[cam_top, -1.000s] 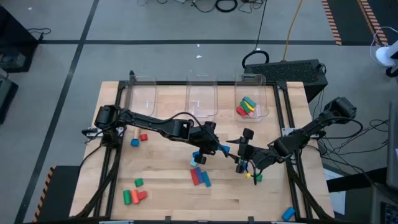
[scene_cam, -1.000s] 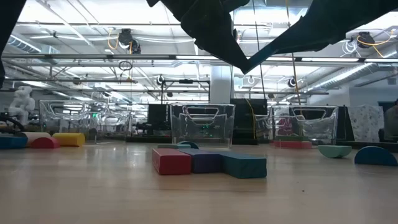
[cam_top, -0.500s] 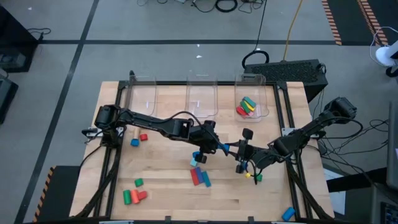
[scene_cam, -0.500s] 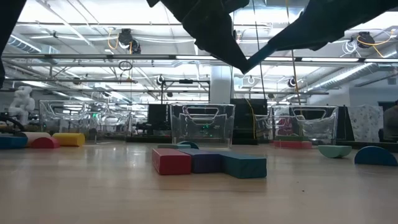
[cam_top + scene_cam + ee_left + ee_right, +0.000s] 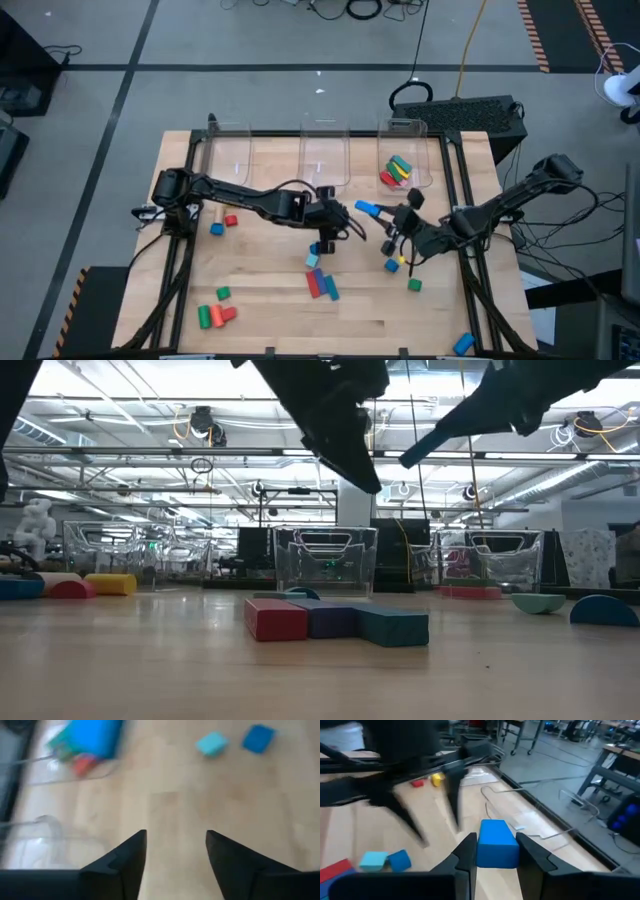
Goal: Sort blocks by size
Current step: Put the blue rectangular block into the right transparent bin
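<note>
My right gripper [image 5: 380, 211] is shut on a blue block [image 5: 495, 844] above the table's middle, short of the far bins. My left gripper [image 5: 175, 855] stands open just left of it, with nothing between its fingers; the held blue block [image 5: 95, 737] shows beyond them. Other blocks lie flat on the wood: a red, blue and teal row [image 5: 335, 622], a blue and a teal one [image 5: 316, 254] under my left gripper, a yellow and blue pair [image 5: 394, 264], and a green one [image 5: 414, 285]. My right gripper pinches the blue block by its two opposite sides [image 5: 481, 851] between its two fingers. The block's end [image 5: 364, 208] sticks out past the fingertips toward my left gripper. The fingers come from the table's right, nearly level. The block is lifted clear of the table.
Three clear bins stand along the far edge; the right one [image 5: 418, 170] holds several blocks, and the left [image 5: 228, 158] and middle [image 5: 325, 158] show none. More blocks lie at the left [image 5: 222, 224], near left [image 5: 214, 314] and near right corner [image 5: 462, 343].
The blue block was between both grippers above the table's middle. My right gripper has drawn back toward the far right and up with it, rolling a little. My left gripper has turned and now stands apart from the block.
</note>
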Robot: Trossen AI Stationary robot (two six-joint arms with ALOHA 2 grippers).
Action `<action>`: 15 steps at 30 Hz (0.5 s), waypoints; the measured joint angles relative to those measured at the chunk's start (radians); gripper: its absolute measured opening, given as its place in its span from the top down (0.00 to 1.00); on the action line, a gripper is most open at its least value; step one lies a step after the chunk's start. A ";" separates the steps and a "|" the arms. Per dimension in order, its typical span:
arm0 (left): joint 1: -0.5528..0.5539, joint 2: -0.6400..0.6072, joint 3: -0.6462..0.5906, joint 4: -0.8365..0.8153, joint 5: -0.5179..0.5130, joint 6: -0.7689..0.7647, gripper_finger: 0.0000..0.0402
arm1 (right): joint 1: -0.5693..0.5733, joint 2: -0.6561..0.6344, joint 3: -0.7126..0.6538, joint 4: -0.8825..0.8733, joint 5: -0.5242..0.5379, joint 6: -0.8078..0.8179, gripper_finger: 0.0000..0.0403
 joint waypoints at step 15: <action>-0.024 -0.107 -0.174 0.099 0.035 -0.091 0.32 | -0.407 -0.119 0.000 -0.568 0.074 0.103 0.81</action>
